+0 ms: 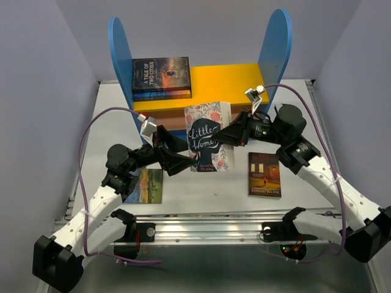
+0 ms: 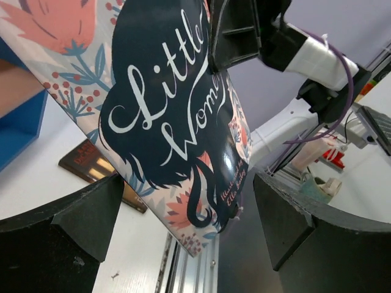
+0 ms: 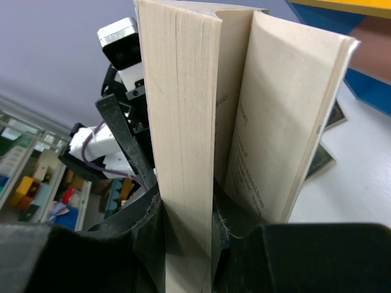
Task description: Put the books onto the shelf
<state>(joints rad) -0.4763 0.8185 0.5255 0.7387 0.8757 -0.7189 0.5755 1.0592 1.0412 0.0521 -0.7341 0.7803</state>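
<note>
Right wrist view gives us the right tool (image 3: 186, 220) pinched on the page block of Little Women (image 3: 183, 110), some leaves fanned loose. From the left wrist we see the left tool (image 2: 189, 213) spread wide, its fingers (image 2: 73, 226) either side of that book's lower corner. The book hangs above the tabletop (image 1: 208, 183) before the shelf (image 1: 278, 43). A stack (image 1: 160, 76) lies on its yellow board, and a dark book (image 1: 264, 174) and a green book (image 1: 146, 185) lie flat below.

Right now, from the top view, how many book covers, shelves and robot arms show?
Book covers: 4 (Little Women, A Tale of Two Cities, dark book, landscape book)
Shelf: 1
Arms: 2 (left arm, right arm)
Total: 7
</note>
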